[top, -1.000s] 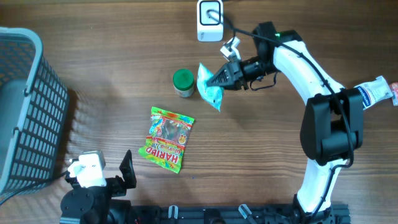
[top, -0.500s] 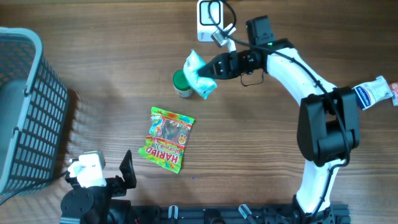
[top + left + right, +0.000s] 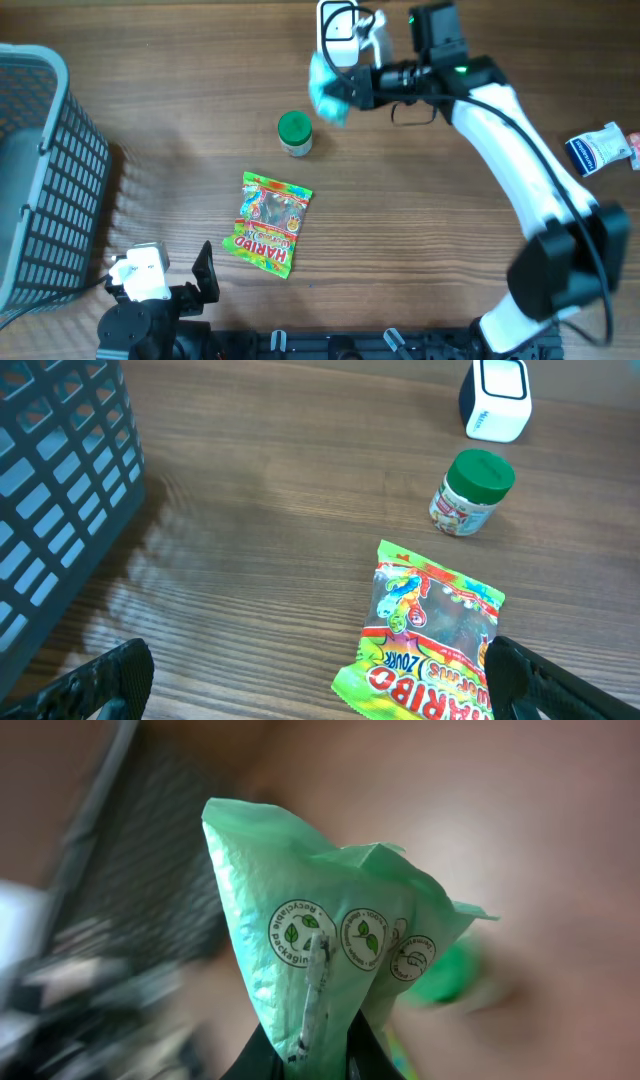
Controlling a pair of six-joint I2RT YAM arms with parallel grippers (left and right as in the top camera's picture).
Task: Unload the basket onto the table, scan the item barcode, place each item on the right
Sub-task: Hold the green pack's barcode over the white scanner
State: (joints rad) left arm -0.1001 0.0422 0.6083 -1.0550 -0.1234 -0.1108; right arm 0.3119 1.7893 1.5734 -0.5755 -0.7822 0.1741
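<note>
- The basket (image 3: 40,170) sits at the left edge, probably for things once scanned.
- The right claw (image 3: 305,1058) pinches the green bag (image 3: 326,88) in the air, just beside the scanner (image 3: 338,35), so its code can face it.
- The left claw (image 3: 320,685) is spread wide and empty, low near the sweets (image 3: 430,645).
- The jar (image 3: 294,133) stands apart, not yet picked up.

Jar (image 3: 294,132) lies between scanner (image 3: 336,42) and candy bag (image 3: 268,223).

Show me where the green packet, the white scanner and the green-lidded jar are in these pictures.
green packet (image 3: 330,920), right wrist view, on its printed front face.
white scanner (image 3: 498,402), left wrist view, on its white body.
green-lidded jar (image 3: 294,127), overhead view, on the lid.
</note>
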